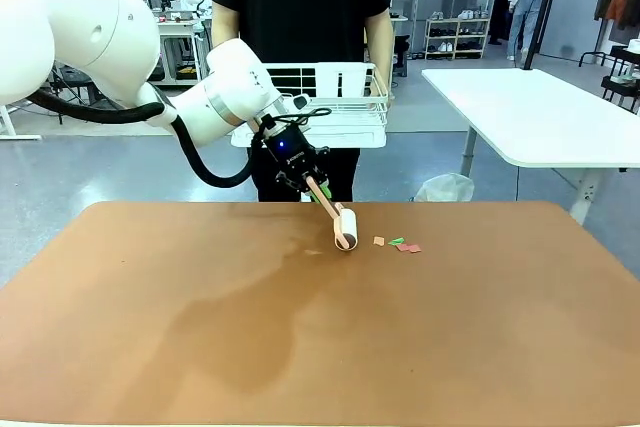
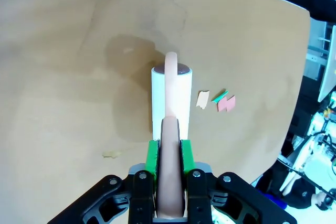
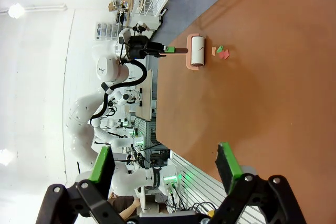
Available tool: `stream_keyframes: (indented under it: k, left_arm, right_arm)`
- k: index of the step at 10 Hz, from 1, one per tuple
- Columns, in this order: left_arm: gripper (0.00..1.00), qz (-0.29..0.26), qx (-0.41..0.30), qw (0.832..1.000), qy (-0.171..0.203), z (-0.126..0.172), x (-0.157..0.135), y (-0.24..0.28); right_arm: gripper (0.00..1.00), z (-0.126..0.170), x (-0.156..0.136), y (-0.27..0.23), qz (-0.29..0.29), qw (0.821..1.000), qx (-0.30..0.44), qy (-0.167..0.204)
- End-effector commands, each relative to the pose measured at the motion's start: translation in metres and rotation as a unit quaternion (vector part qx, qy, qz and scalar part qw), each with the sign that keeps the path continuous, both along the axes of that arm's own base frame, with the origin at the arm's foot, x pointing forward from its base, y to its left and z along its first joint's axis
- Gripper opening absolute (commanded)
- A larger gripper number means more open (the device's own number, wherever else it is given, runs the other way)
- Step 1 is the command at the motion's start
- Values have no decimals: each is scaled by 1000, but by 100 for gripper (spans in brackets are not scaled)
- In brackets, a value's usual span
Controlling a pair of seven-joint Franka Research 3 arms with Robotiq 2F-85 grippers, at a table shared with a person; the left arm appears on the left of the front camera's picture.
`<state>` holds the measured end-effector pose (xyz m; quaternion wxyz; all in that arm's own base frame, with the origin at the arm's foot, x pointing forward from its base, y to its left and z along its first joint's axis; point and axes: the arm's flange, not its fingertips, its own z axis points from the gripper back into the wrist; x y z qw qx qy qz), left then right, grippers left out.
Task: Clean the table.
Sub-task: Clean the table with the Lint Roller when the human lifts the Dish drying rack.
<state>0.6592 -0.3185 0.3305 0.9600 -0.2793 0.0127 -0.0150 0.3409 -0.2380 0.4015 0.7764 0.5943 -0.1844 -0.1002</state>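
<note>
The reddish-brown table point(image 1: 300, 347) spreads across the front view. My left gripper point(image 1: 305, 185) is shut on the pinkish handle of a lint roller point(image 1: 344, 226), whose white roll rests on the tabletop near the far edge. In the left wrist view the green pads point(image 2: 152, 156) clamp the handle and the roller point(image 2: 171, 90) points away from me. Beige, green and red paper scraps point(image 1: 400, 244) lie just right of the roll, apart from it. My right gripper point(image 3: 165, 163) hangs open above the table with nothing between its fingers.
A person point(image 1: 300, 7) stands at the far side holding a white wire dish rack point(image 1: 340, 107). A tiny beige scrap point(image 2: 109, 155) lies on the table on the roller's other side. A white-topped table point(image 1: 540, 112) stands at the back right.
</note>
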Motion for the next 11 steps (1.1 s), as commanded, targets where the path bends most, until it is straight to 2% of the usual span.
stream_keyframes:
  k: [1,9,11]
  left_arm:
    - [21,-2,2,1000,30,-23,1,-6]
    - [21,-20,-31,997,71,-39,22,-124]
    - [21,-1,-37,996,76,-45,20,-155]
  right_arm:
    - [100,1,-2,2,-2,1000,5,-8]
    - [100,1,-2,2,-2,1000,5,-8]
    - [100,1,-2,2,-2,1000,5,-8]
